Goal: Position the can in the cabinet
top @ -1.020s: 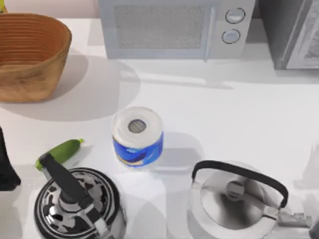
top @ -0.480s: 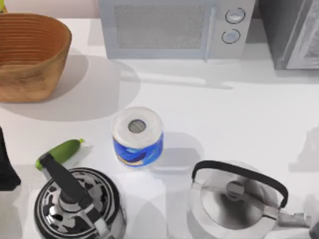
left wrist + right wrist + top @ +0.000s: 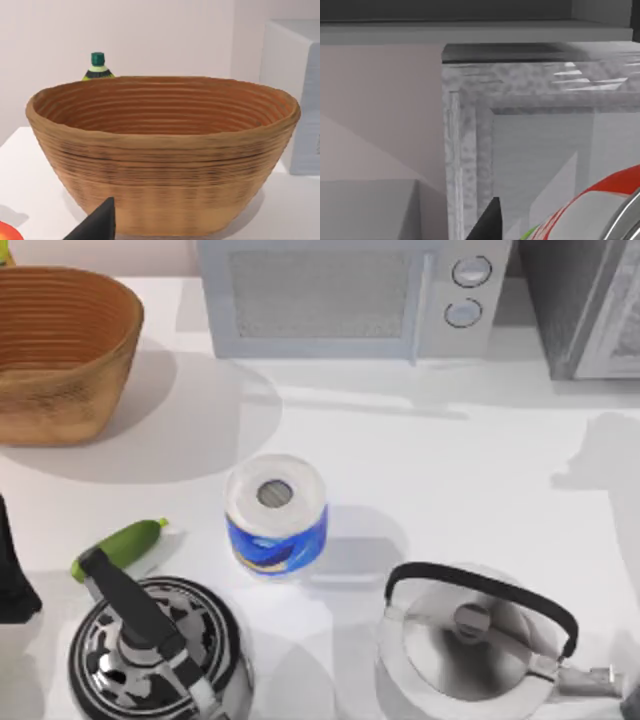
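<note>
Carry stage: the right gripper (image 3: 492,222), fingers' state indiscernible, bore the can (image 3: 600,210) before the closed cabinet (image 3: 535,150); next move likely calls for door access.

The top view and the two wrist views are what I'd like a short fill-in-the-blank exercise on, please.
1. The paper roll standing mid-table is white and ____.
2. The microwave has ____ round knobs.
3. In the left wrist view, a ____-capped bottle shows behind the basket.
4. In the right wrist view, the red can is before the grey ____.

Missing words: blue; two; green; cabinet
</note>
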Available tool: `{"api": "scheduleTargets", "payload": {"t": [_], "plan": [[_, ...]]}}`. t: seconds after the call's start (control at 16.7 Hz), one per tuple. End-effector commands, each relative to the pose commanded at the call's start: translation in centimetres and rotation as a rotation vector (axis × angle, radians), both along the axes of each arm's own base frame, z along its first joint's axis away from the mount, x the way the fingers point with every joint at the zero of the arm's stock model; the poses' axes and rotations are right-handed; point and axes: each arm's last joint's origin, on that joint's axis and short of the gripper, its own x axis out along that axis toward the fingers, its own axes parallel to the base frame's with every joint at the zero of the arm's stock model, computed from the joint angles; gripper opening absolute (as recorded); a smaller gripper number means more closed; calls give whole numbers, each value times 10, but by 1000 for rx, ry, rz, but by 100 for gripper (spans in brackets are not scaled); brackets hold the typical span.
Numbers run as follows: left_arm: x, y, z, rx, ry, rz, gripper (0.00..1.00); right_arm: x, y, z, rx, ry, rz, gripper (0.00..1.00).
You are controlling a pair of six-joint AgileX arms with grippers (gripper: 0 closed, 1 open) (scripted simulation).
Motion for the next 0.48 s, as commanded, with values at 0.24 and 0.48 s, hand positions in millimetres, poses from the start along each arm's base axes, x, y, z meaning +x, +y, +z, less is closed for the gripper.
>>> {"api": "scheduleTargets", "payload": {"t": [0.24,0.48], "plan": [[0,0,0,0,0,0,100,40,11,64,4,14,9,0],[0,0,0,0,0,0,100,83,25,101,3,45,28,0]]}}
